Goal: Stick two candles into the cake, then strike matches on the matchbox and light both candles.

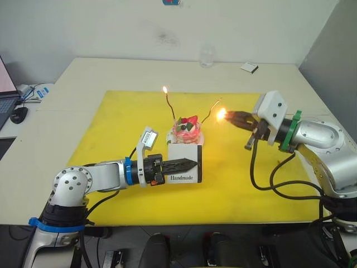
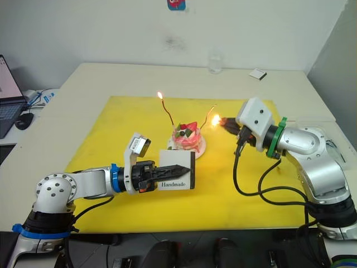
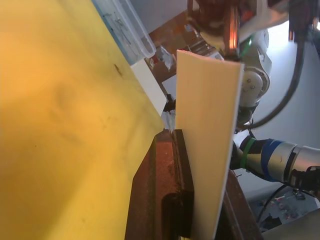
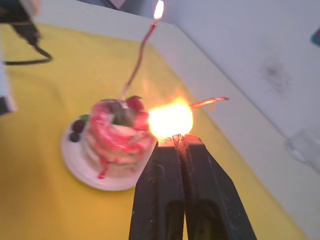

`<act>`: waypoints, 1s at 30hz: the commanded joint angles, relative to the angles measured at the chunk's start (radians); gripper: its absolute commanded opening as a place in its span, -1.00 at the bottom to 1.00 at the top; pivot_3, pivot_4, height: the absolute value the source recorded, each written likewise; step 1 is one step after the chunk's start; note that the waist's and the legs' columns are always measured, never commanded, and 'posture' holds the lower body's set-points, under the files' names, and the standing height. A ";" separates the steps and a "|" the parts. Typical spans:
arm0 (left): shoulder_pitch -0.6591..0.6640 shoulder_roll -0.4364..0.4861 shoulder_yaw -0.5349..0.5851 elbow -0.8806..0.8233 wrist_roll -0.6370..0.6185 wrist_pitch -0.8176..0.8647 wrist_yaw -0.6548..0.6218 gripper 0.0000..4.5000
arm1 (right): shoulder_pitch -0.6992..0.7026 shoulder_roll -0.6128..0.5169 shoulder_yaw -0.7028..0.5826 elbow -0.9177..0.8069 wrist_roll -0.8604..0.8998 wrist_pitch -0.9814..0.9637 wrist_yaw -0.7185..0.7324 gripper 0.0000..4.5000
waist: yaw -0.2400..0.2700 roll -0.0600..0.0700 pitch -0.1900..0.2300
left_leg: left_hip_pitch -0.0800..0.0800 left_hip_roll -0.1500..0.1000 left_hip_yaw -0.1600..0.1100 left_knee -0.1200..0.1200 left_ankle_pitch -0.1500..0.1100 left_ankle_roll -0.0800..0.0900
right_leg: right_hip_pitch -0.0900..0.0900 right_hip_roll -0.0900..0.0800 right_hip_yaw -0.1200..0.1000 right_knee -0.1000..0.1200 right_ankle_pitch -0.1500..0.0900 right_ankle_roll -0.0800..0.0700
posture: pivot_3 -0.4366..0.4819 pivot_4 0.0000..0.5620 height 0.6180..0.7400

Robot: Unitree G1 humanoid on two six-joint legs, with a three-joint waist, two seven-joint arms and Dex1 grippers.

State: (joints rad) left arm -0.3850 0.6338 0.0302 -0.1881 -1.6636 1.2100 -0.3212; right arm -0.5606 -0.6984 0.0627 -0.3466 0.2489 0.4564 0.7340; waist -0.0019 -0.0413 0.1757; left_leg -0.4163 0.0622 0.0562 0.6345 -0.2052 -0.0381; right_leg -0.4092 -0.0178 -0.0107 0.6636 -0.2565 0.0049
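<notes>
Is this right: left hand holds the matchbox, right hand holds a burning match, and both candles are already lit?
Not quite. Only the red candle is lit; the gold candle has no flame of its own yet, per the left eye view. The left hand holds the matchbox; the right hand holds the burning match.

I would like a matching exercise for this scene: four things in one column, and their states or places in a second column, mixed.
Things:
1. Thin wavy dark red candle
2. Thin wavy olive-gold candle
3. Flat white matchbox printed "Handmade"
4. Small clear glass

States:
A. held upright in the left tool
B. stands beyond the yellow mat
C. tip already burning
D. burning match near it, in the right tool

Pairs: 1-C, 2-D, 3-A, 4-B
</notes>
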 commanded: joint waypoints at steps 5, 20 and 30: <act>-0.008 -0.001 0.010 -0.030 -0.001 0.000 -0.021 -1.00 | -0.071 0.044 0.003 0.040 -0.053 -0.067 -0.017 -0.98 | 0.000 0.000 0.000 | 0.000 0.000 0.000 -0.001 0.000 0.000 | -0.001 0.000 0.000 0.000 0.000 0.000 | -0.05 -0.47 1.00; -0.002 -0.006 0.012 -0.042 -0.012 -0.007 -0.012 -1.00 | -0.062 0.050 -0.003 0.029 -0.065 -0.062 -0.002 -0.98 | 0.000 0.000 0.000 | 0.000 0.000 0.000 -0.001 0.000 0.000 | -0.001 0.000 0.000 0.000 0.000 0.000 | -0.05 -0.47 1.00; -0.014 -0.014 0.008 -0.034 -0.008 -0.007 -0.011 -1.00 | -0.018 0.031 -0.001 0.026 -0.090 -0.065 0.005 -0.98 | 0.000 0.000 0.000 | 0.000 0.000 0.000 -0.001 0.000 0.000 | -0.001 0.000 0.000 0.000 0.000 0.000 | -0.05 -0.47 1.00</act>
State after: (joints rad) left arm -0.3822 0.6246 0.0302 -0.1980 -1.6608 1.2115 -0.3244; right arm -0.5834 -0.6520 0.0762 -0.2894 0.1686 0.4040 0.7387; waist -0.0019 -0.0412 0.1758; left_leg -0.4166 0.0625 0.0564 0.6333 -0.2052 -0.0381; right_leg -0.4102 -0.0178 -0.0107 0.6637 -0.2568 0.0052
